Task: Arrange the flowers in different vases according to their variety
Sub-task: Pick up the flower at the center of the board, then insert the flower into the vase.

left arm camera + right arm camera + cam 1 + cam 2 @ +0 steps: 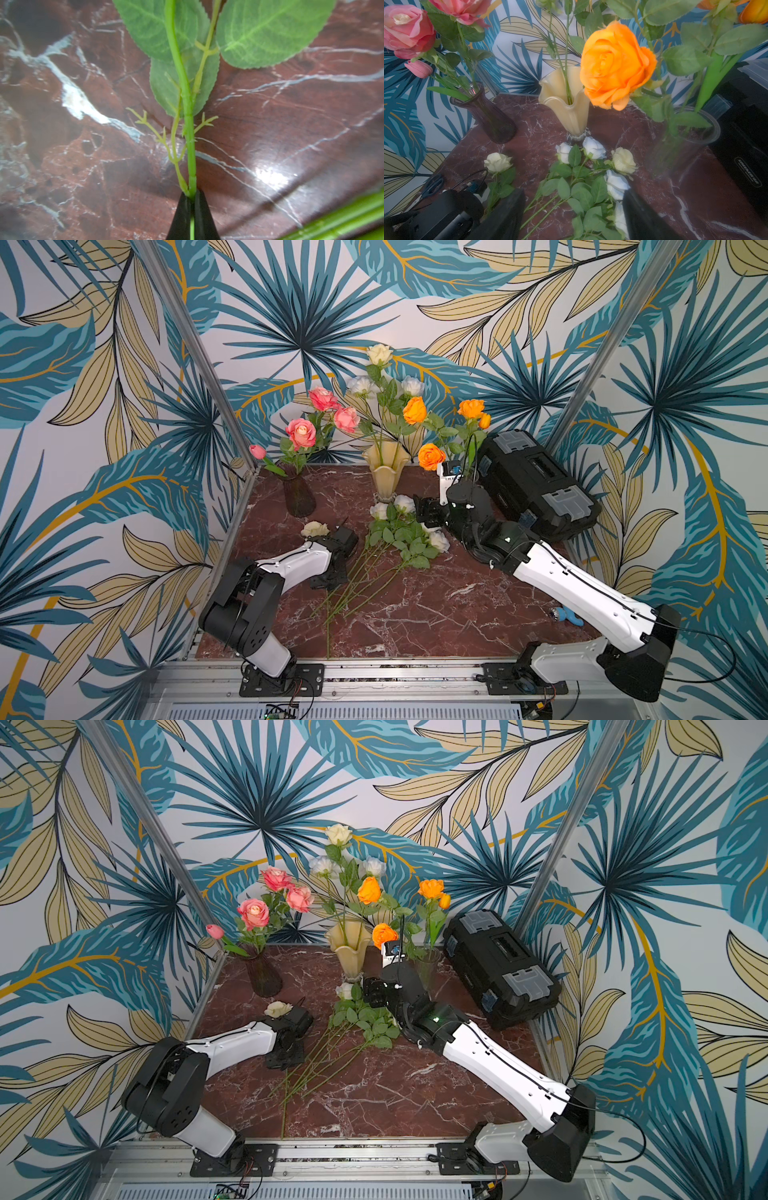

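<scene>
Black toolbox [536, 483] at the far right of red marble tabletop [436, 614]; leaf-print walls [291, 302]

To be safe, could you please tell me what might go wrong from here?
The left claw is shut on the thin stem of the cream rose; lifted, it may swivel or slip. The cream vase, already holding tall roses, looks top-heavy and could tip. The open right claw hangs near that vase and could be struck.
</scene>
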Robot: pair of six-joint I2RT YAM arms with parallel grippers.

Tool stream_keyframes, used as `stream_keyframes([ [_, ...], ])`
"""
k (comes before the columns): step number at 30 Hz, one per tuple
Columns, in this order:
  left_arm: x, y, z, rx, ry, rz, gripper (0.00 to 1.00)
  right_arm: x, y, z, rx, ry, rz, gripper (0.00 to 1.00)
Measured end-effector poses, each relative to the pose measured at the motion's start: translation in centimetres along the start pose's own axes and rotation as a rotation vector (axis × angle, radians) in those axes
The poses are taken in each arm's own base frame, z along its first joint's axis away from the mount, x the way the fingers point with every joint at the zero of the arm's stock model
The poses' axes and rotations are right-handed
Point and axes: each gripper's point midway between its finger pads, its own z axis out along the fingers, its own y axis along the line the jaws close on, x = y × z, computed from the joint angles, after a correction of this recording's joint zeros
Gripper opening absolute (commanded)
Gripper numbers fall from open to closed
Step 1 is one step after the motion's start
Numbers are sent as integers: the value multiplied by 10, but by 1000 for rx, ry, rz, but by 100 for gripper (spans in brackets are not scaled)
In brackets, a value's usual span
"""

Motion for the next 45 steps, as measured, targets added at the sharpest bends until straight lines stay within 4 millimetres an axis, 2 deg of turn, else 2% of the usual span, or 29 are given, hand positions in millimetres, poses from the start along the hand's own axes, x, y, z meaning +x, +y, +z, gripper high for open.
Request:
stream_keyframes([
  [3, -8, 9, -7, -50, -22, 21, 0, 8, -1, 3, 3, 14, 0, 78],
  [6, -29, 13, -24, -79, -88, 35, 0, 17, -1, 5, -4, 33, 3, 78],
  [10, -62, 20, -59, -97, -217, 30, 0, 27, 5, 7, -41, 60, 10, 78],
  [16, -98, 50, -108, -148, -377, -10, 0, 34, 26, 8, -161, 91, 42, 78],
  [20, -107, 75, -124, -188, -430, -31, 0, 42, 41, 11, -237, 120, 64, 78],
  [27, -113, 82, -141, -174, -487, -23, 0, 55, 69, 15, -383, 177, 69, 78],
  [30, -117, 80, -167, -83, -570, -46, 0, 57, 89, 10, -501, 199, 78, 79],
  [33, -121, 75, -202, 57, -677, -67, 0, 64, 108, 6, -618, 230, 97, 79],
  [38, -124, 59, -276, 366, -901, -81, 0, 81, 131, -4, -783, 305, 126, 79],
  [41, -120, 50, -315, 532, -1005, -71, 0, 79, 141, -12, -855, 310, 129, 79],
  [45, -117, 35, -348, 705, -1070, -42, 0, 72, 153, -20, -928, 301, 131, 78],
])
